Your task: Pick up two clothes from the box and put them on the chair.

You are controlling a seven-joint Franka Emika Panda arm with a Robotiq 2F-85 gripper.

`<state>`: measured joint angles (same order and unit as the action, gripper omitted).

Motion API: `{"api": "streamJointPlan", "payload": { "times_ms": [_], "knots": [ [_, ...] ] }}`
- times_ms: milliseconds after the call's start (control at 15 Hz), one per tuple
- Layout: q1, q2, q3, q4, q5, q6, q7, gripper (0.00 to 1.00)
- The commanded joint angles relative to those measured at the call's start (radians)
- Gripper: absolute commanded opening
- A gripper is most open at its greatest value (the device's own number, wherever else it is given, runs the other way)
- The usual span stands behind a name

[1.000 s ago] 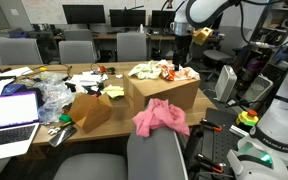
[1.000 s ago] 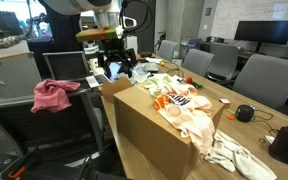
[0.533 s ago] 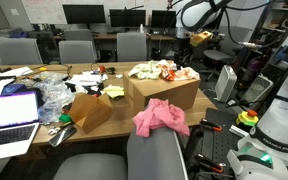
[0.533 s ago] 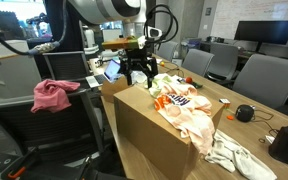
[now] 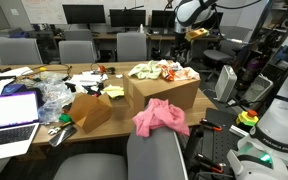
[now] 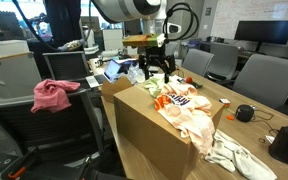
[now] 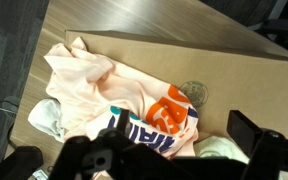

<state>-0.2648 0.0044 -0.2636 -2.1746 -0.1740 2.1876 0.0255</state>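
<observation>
**One garment on the chair, one yet to fetch**

Item, pink cloth (image 5: 160,117): we find it draped over the back of the chair (image 5: 154,155), near the box (image 5: 164,92).

Item, gripper (image 6: 154,68): it hangs above the box, fingers pointing down and spread wide. In the wrist view nothing lies between them.

Item, peach shirt (image 7: 94,85), orange and navy print: it lies crumpled on top of the pile on the box, directly under the gripper.

Handling note: we judge the step to be the descent for the second pick. We would aim for a raised fold, sink the fingers into the fabric, then close fully and lift straight up. A neighbouring garment may come up with it.

Item, arm (image 5: 189,14): it reaches in from high up, wrist turned downward over the box.
</observation>
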Motion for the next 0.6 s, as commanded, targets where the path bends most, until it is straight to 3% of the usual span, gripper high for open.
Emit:
{"api": "streamJointPlan", "payload": {
  "times_ms": [0,533],
  "knots": [
    [-0.016,0.127,-0.016,0.124,0.050,0.010,-0.019,1.00],
    [-0.087,0.335,-0.012,0.219,0.196,0.030,-0.074,1.00]
  ]
}}
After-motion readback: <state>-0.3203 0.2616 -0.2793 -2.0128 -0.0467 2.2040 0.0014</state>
